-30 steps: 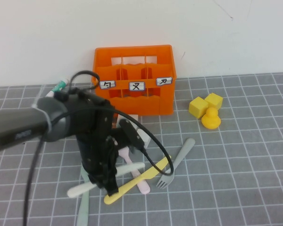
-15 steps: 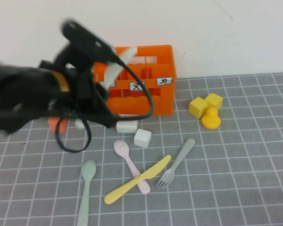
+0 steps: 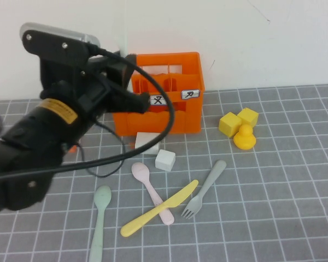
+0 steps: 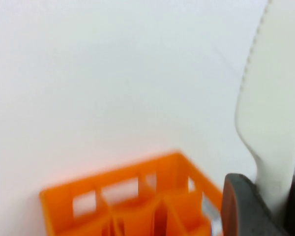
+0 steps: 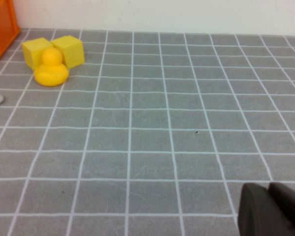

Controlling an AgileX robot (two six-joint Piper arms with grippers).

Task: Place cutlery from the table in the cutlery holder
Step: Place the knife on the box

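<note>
Four pastel cutlery pieces (image 3: 153, 199) on table (image 3: 273, 218)

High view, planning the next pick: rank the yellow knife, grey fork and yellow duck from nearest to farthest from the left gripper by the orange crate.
The left gripper, holding the white knife, is at the cutlery holder.
1. Yellow knife, below the gripper, centre table.
2. Grey fork, further right.
3. Yellow duck, far right beside the yellow blocks.

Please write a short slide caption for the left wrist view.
Left gripper holds the white knife upright above the orange cutlery holder.
</note>
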